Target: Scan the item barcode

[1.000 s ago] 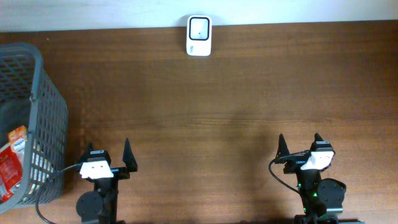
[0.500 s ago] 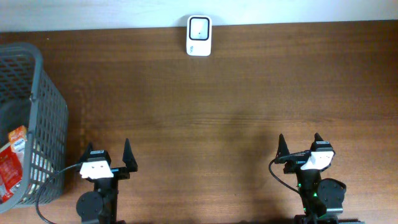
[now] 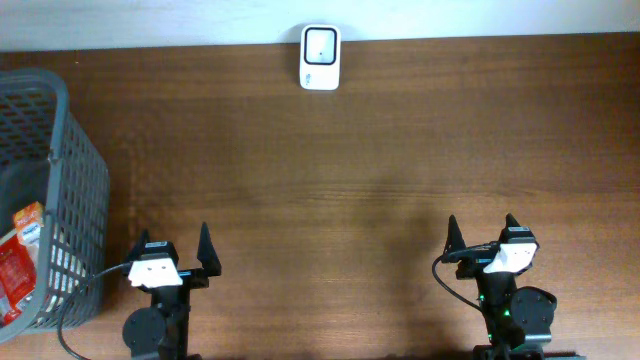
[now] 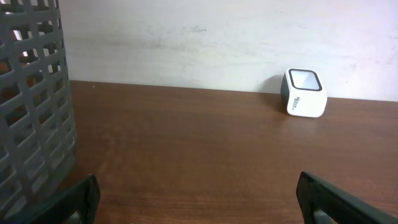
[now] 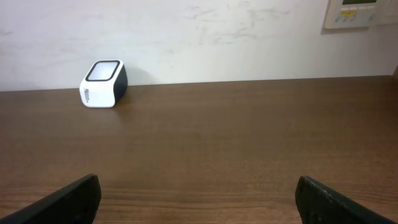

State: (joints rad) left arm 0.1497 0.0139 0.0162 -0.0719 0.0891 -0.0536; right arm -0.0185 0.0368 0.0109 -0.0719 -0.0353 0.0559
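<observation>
Red packet (image 3: 20,265) lies in basket (image 3: 85,180), left of the spread left tool (image 3: 173,240); right tool (image 3: 481,228) likewise spread.

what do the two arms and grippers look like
Both are black, with a white block behind each gripper. The left gripper and right gripper have two dark pointed fingers each. A black cable loops off each wrist; a green light glows on the right base.
</observation>
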